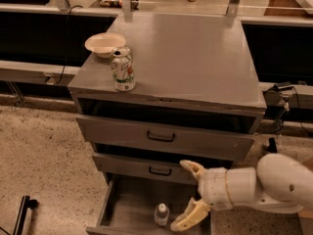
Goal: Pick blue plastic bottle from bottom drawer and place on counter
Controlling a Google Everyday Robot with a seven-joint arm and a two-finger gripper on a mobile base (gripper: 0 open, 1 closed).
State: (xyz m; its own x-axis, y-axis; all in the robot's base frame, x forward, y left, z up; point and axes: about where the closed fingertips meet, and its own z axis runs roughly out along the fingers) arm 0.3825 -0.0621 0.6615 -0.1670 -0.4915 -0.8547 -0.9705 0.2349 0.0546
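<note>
Blue plastic bottle (162, 214) stands upright in the open bottom drawer (128, 199), 6 o'clock of frame. Gripper (183, 196) just beside it at its 2 o'clock, jaws spread wide, grasping nothing. Grasp, lift, placing on desk (195, 58) all left to do

The gripper (181, 196) sits low at the right, above the open bottom drawer (128, 207). Its two fingers (191, 217) are pale yellowish cream, curved and tapering to rounded tips, set well apart. Behind them comes a white cylindrical wrist (220, 190), ringed by what seem to be one or two thin darker seams. The arm (286, 182) beyond is a smooth, glossy off-white shell, swelling into a large rounded casing near the picture's right edge.
</note>
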